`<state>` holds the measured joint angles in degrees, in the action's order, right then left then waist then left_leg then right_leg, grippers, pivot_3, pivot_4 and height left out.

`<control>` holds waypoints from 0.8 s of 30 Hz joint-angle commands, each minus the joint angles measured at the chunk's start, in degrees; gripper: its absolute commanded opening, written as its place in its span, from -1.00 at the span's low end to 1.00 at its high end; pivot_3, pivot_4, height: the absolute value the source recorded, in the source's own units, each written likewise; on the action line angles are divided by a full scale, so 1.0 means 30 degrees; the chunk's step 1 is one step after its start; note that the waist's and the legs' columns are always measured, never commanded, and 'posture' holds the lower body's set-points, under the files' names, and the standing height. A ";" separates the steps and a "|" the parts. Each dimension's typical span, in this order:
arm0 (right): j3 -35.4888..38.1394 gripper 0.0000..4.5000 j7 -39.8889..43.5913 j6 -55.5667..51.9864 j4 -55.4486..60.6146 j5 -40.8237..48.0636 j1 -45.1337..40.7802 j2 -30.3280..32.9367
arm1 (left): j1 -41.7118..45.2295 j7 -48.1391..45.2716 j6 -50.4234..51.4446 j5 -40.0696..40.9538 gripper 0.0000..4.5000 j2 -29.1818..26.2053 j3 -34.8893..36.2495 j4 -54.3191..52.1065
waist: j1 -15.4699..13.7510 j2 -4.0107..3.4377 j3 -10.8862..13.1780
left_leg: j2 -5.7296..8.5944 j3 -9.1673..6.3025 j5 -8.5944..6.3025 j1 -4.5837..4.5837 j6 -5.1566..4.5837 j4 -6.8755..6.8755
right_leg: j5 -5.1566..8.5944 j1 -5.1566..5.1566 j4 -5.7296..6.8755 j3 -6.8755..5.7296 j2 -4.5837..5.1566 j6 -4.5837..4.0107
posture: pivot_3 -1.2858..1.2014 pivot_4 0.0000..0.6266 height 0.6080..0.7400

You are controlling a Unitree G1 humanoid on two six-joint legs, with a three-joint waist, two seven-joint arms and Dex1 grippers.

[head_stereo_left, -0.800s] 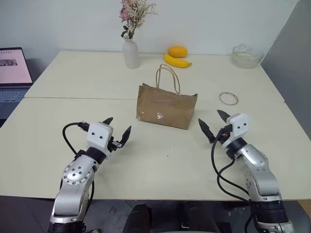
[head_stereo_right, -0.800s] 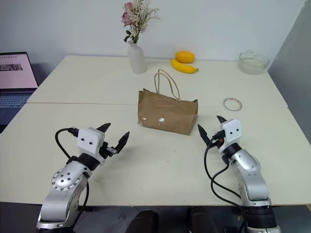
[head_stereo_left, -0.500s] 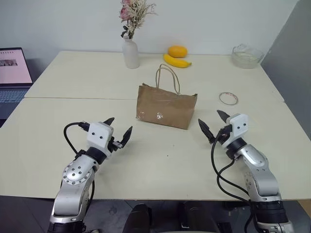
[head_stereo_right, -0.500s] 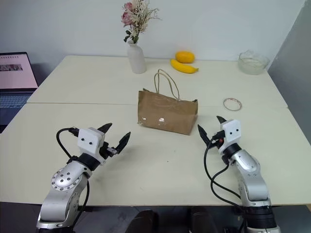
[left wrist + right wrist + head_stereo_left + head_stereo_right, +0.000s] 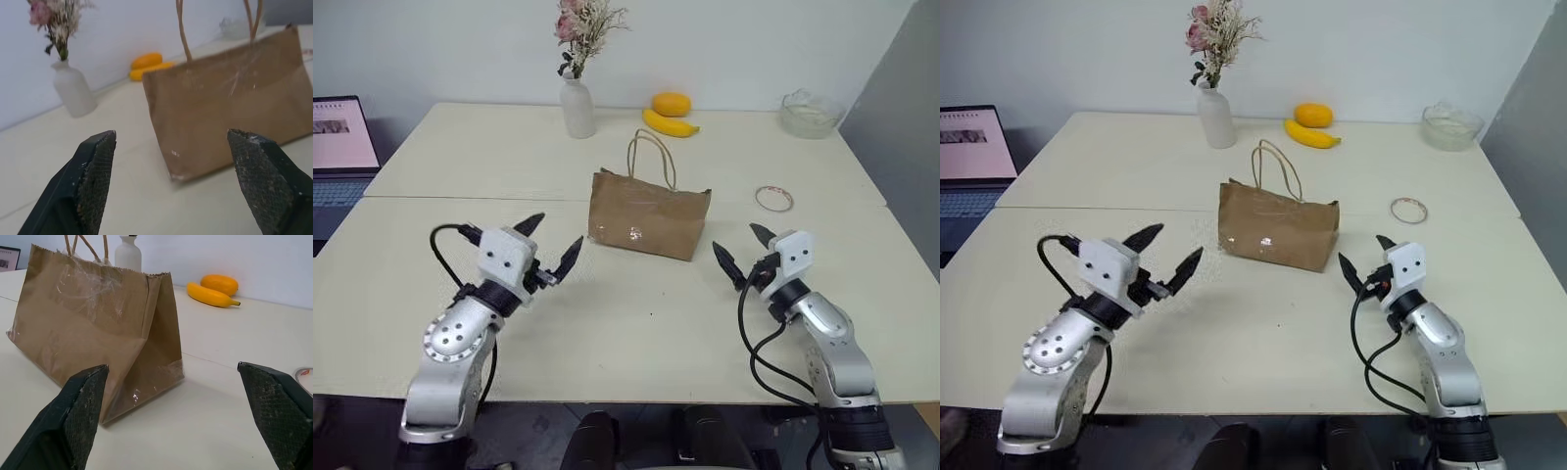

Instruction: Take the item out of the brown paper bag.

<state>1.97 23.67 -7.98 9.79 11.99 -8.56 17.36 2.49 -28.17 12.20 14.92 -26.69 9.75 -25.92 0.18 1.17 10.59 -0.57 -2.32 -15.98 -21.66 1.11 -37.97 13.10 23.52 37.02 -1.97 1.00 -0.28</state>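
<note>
The brown paper bag stands on the table between the left gripper and the right gripper, both with jaws wide apart and empty. This looks like the approach step. The item is hidden, probably inside, so next one gripper should steady the bag while the other reaches in.

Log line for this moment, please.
brown paper bag: upright, untouched | left gripper: open, empty | right gripper: open, empty | item: unseen

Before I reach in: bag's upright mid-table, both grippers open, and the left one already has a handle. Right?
Not quite. The left gripper holds nothing; it hangs open, short of the bag and clear of its handles, as the left eye view shows. The right gripper is open too.
</note>
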 commanded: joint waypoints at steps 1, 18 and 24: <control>0.0038 0.97 0.0163 -0.0153 0.1301 -0.0129 -0.0976 0.0502 | 0.0243 -0.1282 0.0850 0.2430 0.68 -0.0524 0.0773 -0.1071 | 0.0017 0.0000 0.0000 | 0.0000 0.0009 0.0000 0.0000 0.0000 0.0001 | 0.0000 0.0001 -0.0003 0.0011 0.0000 0.0000 | 0.03 -0.52 1.00; -0.3531 0.97 0.0235 -1.0844 0.1989 -0.0837 -1.1337 0.2517 | 0.1605 -0.2905 0.1327 0.4037 0.68 -0.2323 0.1069 -0.0426 | 0.0037 -0.0010 0.0007 | -0.0010 0.0012 0.0000 -0.0020 -0.0001 -0.0001 | -0.0002 0.0024 0.0005 -0.0012 -0.0023 -0.0005 | 0.03 -0.52 1.00; -0.4162 0.97 0.0314 -1.1566 -0.2194 -0.1525 -1.5405 0.1123 | 0.1538 -0.2632 0.1285 0.3817 0.68 -0.2074 0.0776 -0.0675 | 0.0042 -0.0011 0.0007 | -0.0008 0.0021 0.0001 -0.0055 -0.0001 0.0004 | -0.0009 0.0073 0.0010 0.0019 -0.0021 -0.0015 | 0.03 -0.52 1.00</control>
<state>-10.91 24.75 -42.90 4.26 7.88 -52.45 20.96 6.95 -36.65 16.87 26.51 -33.04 11.83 -26.24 0.31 1.14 10.61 -0.59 -2.23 -15.98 -21.85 1.11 -37.96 12.97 23.78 37.07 -1.89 0.94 -0.49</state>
